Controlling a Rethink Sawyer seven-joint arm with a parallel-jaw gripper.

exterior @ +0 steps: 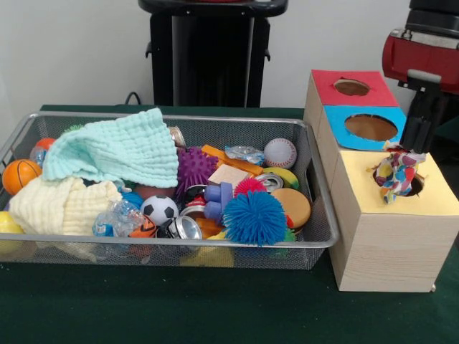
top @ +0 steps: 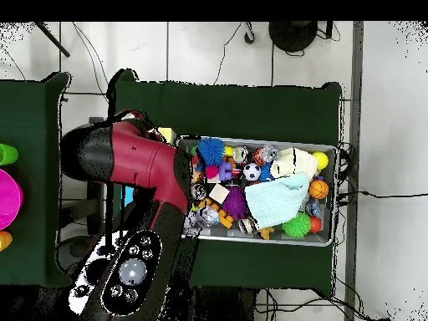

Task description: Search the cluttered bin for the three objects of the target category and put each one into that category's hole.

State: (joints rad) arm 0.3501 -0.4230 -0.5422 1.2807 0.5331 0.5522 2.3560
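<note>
The wire mesh bin (exterior: 237, 120) sits on the green table, full of toys; it also shows in the overhead view (top: 331, 152). My gripper (exterior: 407, 152) comes down at the right, shut on a blotched cloth piece (exterior: 396, 175) of white, red, blue and yellow. The cloth hangs right at the yellow-surround hole (exterior: 417, 185), partly covering it, on the near end of the pale wooden box (exterior: 387, 244). No other blotched cloth shows in the bin. In the overhead view my arm (top: 142, 167) hides the gripper and the box.
A mint-green waffle cloth (exterior: 118, 147) and a cream waffle cloth (exterior: 61, 204) lie at the bin's left. A blue spiky ball (exterior: 254, 217), purple spiky ball (exterior: 195, 168), baseball (exterior: 280, 153) and soccer ball (exterior: 159, 209) lie among the clutter. The blue-surround hole (exterior: 371, 127) and red-surround hole (exterior: 351, 87) lie behind the yellow one.
</note>
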